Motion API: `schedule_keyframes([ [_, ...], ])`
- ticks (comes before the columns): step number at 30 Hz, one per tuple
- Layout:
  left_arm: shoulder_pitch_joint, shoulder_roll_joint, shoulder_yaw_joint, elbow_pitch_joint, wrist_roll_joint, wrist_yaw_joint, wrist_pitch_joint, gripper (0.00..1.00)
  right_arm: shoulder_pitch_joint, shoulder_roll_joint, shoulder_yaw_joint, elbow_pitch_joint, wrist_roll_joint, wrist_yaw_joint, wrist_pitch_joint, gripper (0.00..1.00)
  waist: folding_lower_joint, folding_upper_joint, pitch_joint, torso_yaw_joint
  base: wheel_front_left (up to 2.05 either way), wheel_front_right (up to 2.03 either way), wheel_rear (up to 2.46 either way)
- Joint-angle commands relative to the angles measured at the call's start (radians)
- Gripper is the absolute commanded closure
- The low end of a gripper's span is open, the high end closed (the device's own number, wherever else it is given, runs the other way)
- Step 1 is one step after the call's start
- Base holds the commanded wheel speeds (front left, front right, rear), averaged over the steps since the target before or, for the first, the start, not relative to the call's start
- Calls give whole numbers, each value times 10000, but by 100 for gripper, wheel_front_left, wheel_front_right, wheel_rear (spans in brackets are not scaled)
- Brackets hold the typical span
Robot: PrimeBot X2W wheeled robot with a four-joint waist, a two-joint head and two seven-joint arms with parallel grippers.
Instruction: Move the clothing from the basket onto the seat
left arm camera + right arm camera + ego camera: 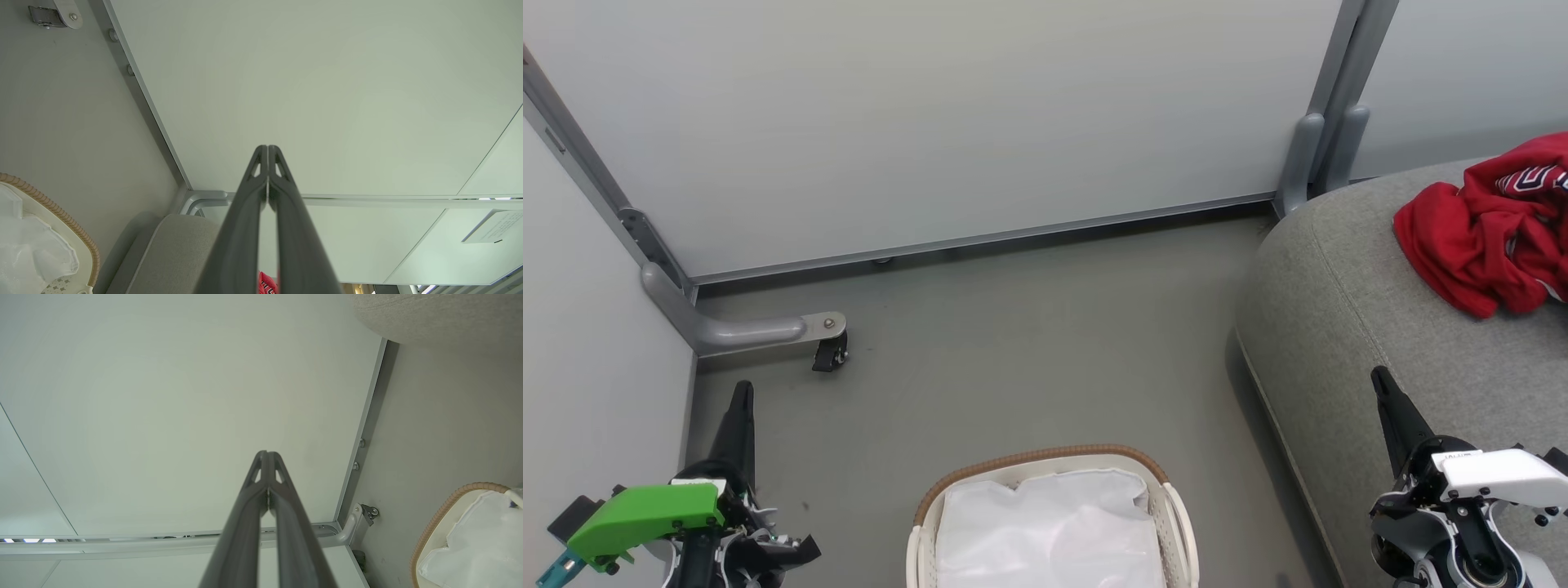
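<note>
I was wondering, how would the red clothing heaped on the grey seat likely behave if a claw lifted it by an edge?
The clothing lies crumpled in soft folds on the seat, so it would probably hang limp and unfold. It looks thin, so likely light. Pushed, it would probably bunch on the woven fabric rather than slide.

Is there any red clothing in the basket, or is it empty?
Empty of clothing where visible: the basket shows its white liner, and the red clothing lies crumpled on the seat.
</note>
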Motion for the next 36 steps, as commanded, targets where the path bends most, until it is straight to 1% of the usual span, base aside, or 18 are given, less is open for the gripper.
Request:
schedule_keyframes([
  [1,-102,47,19,-18,-34,-70,41,100,-84,-59,-21,-41,34,-3,14,100,0,0,0,0,0,0,0],
  [36,-102,47,17,-20,-35,-71,38,100,-84,-59,-19,-39,35,-2,13,100,0,0,0,0,0,0,0],
])
